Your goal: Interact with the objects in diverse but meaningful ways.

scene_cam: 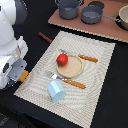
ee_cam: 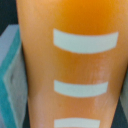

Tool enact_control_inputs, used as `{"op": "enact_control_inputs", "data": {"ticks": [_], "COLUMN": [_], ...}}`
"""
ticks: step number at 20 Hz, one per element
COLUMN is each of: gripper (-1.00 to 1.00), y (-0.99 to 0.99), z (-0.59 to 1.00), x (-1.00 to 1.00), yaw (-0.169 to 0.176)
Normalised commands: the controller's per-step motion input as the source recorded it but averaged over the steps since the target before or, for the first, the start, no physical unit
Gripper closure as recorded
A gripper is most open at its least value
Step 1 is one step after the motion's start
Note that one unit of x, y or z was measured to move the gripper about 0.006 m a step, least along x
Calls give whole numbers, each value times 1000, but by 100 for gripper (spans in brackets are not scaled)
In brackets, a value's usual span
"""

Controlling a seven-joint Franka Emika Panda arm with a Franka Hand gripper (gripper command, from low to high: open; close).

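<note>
At the exterior view's left the yellow block (scene_cam: pixel 23 75) is being gripped between the closing jaws of the gripper (scene_cam: pixel 20 75), filling the wrist view (ee_cam: pixel 70 65), while the blue block (scene_cam: pixel 56 90), tomato (scene_cam: pixel 62 59) on the wooden plate (scene_cam: pixel 75 67), and sausage stick (scene_cam: pixel 45 37) are being left on or beside the mat (scene_cam: pixel 97 75).

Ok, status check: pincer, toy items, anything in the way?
Pincer closing on yellow ridged block. Red tomato on wooden plate. Pale blue block on mat. Nothing obstructing.

Wrist view is basically all blurry orange block (ee_cam: pixel 70 65), edges cropped. In the exterior view the gripper (scene_cam: pixel 20 75) jaws are hidden behind the arm, and the pan (scene_cam: pixel 123 17) is cut off.
</note>
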Motion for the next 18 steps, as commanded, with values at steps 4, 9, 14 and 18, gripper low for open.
{"op": "enact_control_inputs", "data": {"ticks": [4, 9, 14, 18], "gripper": [100, 100, 100, 100], "y": [-62, -18, 158, 101], "z": [1000, 1000, 997, 909], "x": [-33, 478, 967, 1000], "yaw": [-5, -31, -4, 0]}}
